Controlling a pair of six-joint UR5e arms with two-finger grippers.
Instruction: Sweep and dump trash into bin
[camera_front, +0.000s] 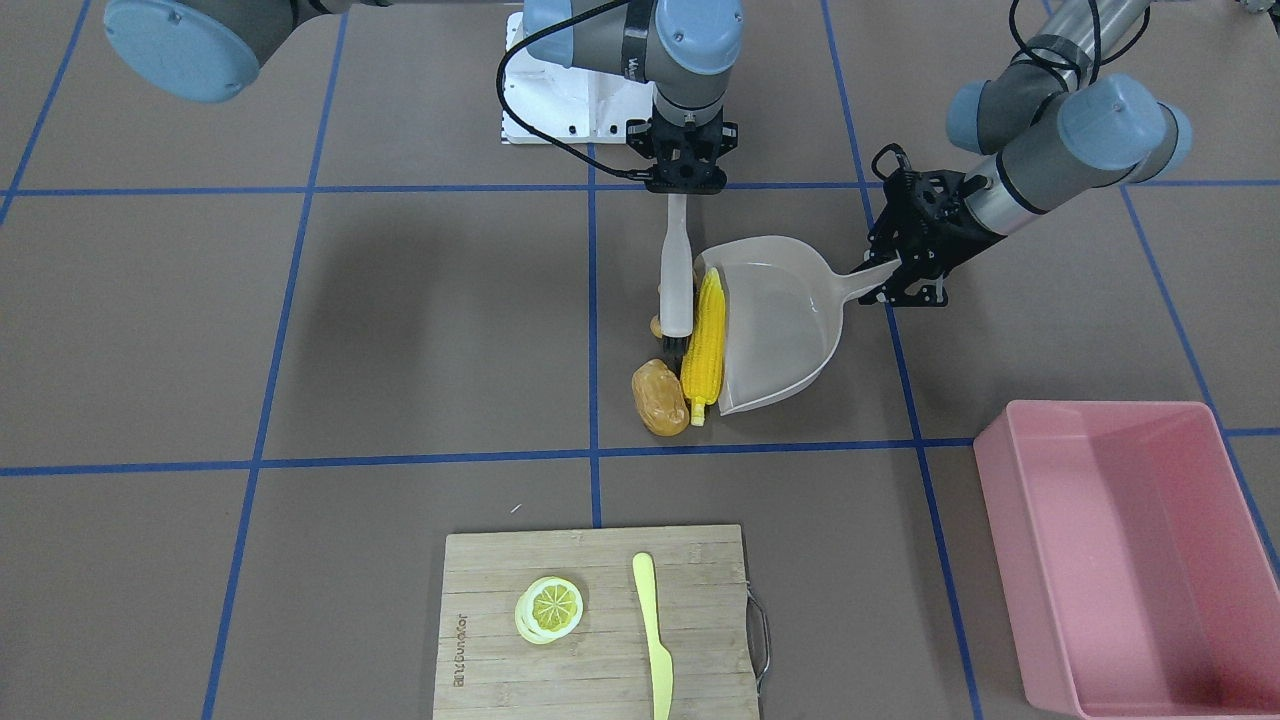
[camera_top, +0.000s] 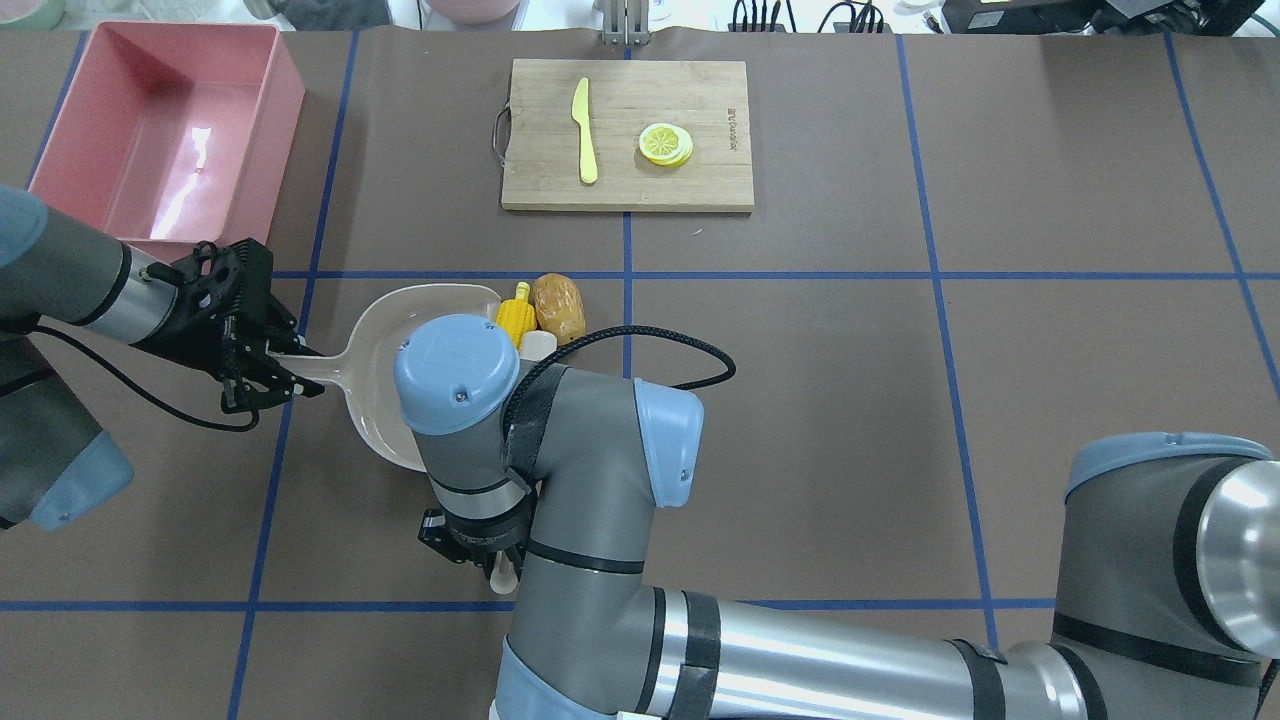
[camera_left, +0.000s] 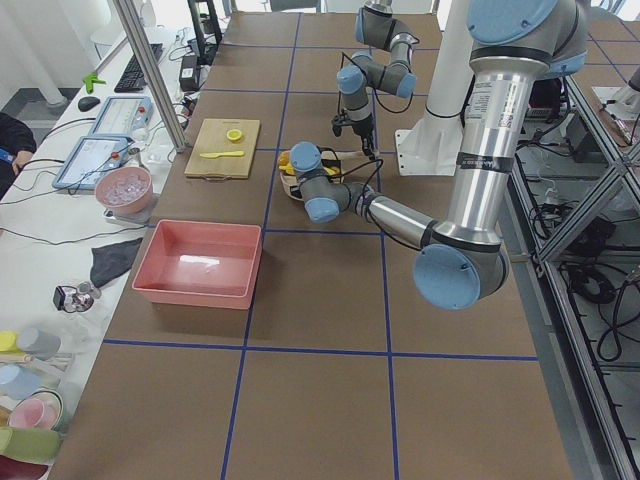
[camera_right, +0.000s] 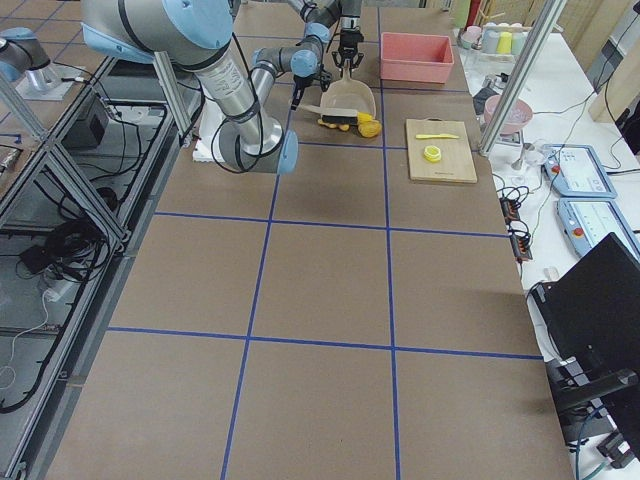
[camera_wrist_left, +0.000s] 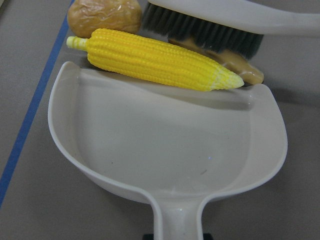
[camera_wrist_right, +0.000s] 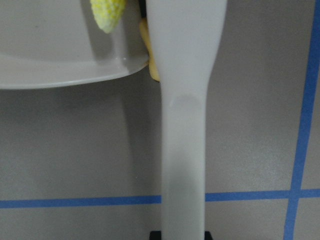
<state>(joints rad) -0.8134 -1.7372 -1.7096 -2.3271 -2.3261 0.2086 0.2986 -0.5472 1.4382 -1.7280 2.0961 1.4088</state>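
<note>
Left jaws clamped on dustpan (camera_front: 780, 330) handle, right jaws on brush (camera_front: 676, 290) handle. Corn (camera_front: 706, 345) on pan lip ahead of left jaws, ginger (camera_wrist_left: 240, 62) under bristles, potato (camera_front: 658, 397) against corn. Bin (camera_front: 1012, 540) well apart from both jaws. Cutting board (camera_front: 590, 560) stamp unreadable.

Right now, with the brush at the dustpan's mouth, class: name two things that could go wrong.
1. The corn cob lies lengthwise on the lip of the dustpan, not inside; the brush may roll it along the lip rather than in.
2. The potato sits past the bristles' end, near the pan's corner, so the stroke could miss it or nudge it outside.
</note>
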